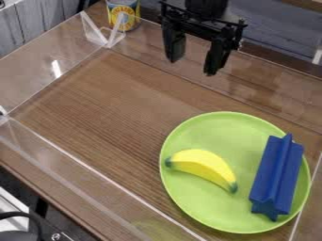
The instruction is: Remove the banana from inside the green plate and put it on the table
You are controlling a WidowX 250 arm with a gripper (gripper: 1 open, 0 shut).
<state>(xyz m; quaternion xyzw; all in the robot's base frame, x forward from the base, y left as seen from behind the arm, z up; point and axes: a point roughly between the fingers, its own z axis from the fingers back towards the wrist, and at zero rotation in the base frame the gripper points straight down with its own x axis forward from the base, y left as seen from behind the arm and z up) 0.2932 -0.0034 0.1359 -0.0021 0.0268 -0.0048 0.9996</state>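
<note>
A small yellow banana (204,168) with dark tips lies inside the lime-green plate (214,215), on its left half, at the lower right of the camera view. Beside it on the plate's right half rests a blue ridged block (278,176). My black gripper (195,49) hangs over the far side of the brown wood-grain table (107,108), pointing down, well above and behind the plate. Its fingers (216,54) stand apart, open, with nothing between them.
Clear acrylic walls (51,66) border the tabletop on the left, front and back. A yellow-and-white can (120,13) stands beyond the back wall at the upper left. Bare wood lies to the left of the plate.
</note>
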